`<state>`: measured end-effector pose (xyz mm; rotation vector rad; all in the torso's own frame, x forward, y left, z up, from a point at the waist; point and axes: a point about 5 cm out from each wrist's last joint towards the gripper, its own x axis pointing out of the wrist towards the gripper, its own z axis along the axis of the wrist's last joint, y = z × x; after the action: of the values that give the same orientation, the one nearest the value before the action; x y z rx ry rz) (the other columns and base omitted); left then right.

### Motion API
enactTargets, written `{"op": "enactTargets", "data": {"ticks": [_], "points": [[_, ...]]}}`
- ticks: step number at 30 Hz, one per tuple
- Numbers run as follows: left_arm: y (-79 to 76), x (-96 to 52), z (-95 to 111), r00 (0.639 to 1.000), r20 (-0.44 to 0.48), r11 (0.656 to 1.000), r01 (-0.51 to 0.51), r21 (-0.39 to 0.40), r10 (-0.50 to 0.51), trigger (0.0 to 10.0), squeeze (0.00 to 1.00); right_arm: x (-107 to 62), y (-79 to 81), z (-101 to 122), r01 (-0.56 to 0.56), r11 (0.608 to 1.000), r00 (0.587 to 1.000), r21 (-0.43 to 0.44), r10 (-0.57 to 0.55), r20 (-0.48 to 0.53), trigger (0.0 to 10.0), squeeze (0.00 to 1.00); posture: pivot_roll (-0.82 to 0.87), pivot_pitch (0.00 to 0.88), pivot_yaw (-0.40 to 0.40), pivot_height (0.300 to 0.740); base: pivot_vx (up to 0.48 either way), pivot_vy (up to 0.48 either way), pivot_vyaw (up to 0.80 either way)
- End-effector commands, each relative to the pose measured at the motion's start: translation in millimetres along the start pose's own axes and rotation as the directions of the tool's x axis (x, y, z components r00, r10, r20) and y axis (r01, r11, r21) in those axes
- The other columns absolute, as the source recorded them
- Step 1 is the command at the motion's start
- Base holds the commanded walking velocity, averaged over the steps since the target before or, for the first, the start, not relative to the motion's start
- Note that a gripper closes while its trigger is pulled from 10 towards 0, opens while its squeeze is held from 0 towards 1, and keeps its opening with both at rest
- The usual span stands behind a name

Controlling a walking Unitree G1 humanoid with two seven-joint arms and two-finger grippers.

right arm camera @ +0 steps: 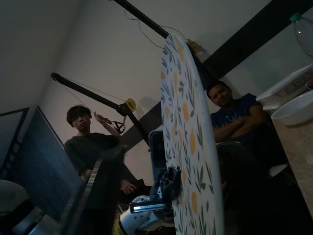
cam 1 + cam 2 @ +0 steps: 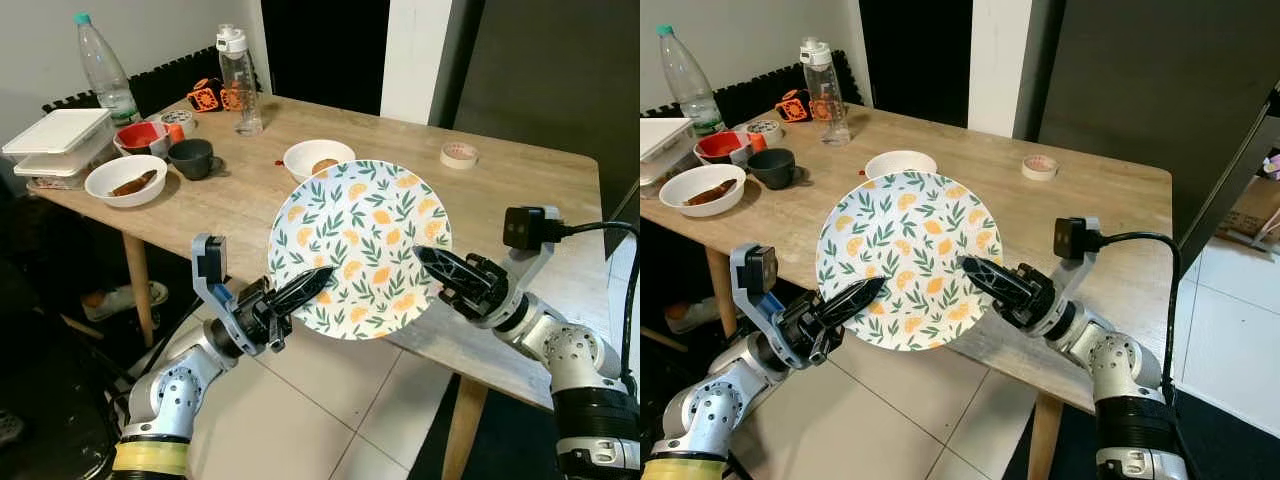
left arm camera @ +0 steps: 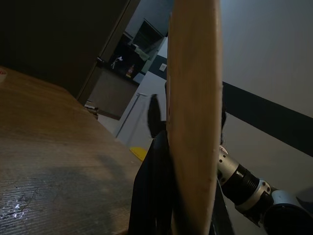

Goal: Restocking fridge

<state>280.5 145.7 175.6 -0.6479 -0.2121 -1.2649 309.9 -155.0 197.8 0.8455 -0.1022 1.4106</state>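
Left eye view: left gripper (image 2: pixel 318 283) pinches one rim of the lemon-print plate (image 2: pixel 360 248), fingers closed down on its edge; right gripper's fingers are open around the opposite rim. The plate is held above the near edge of the wooden table (image 2: pixel 520 200), tilted, patterned face toward the camera.

Right eye view: same hold; bowls and bottles stand far left on the table.

Left wrist view: plate seen edge-on, its back plain.

Right wrist view: plate edge-on, upright; two people sit behind in the dim light.
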Motion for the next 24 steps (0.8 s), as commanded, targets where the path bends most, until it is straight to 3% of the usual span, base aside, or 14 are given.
{"op": "enactTargets", "data": {"ticks": [1,20,21,22,24], "points": [[-3.6,-3.4,2,1.000,-0.018,1.000,0.017,0.010,-0.017,0.0,0.00,-0.8,3.3,-2,-0.017,1.000,1.000,0.005,0.018,-0.022,0.0,0.00,-0.06,0.064,0.020,0.740,0.000,0.000,0.00],[-6.4,-3.3,0,0.999,0.005,0.999,0.049,-0.019,-0.049,0.0,0.00,-4.8,0.1,-11,0.031,1.000,0.996,0.003,-0.031,-0.079,0.0,0.00,-0.07,0.061,0.018,0.740,0.000,0.000,0.00],[-5.1,-3.1,0,0.999,0.014,0.999,0.031,-0.028,-0.031,1.4,0.86,-4.9,-0.2,-11,0.034,0.999,0.996,0.003,-0.033,-0.080,0.0,0.00,-0.07,0.059,0.018,0.740,0.000,0.000,0.00],[-3.9,-3.0,-1,0.999,0.028,0.999,0.018,-0.036,-0.017,10.0,1.00,-4.7,-0.4,-11,0.037,0.999,0.996,0.002,-0.037,-0.078,0.0,0.00,-0.07,0.059,0.018,0.740,0.000,0.000,0.00],[-2.6,-3.2,0,0.999,0.050,0.999,0.006,-0.050,-0.004,10.0,1.00,-4.6,-0.7,-11,0.040,0.999,0.996,0.001,-0.040,-0.076,0.0,0.00,-0.07,0.059,0.018,0.740,0.000,0.000,0.00]]}}
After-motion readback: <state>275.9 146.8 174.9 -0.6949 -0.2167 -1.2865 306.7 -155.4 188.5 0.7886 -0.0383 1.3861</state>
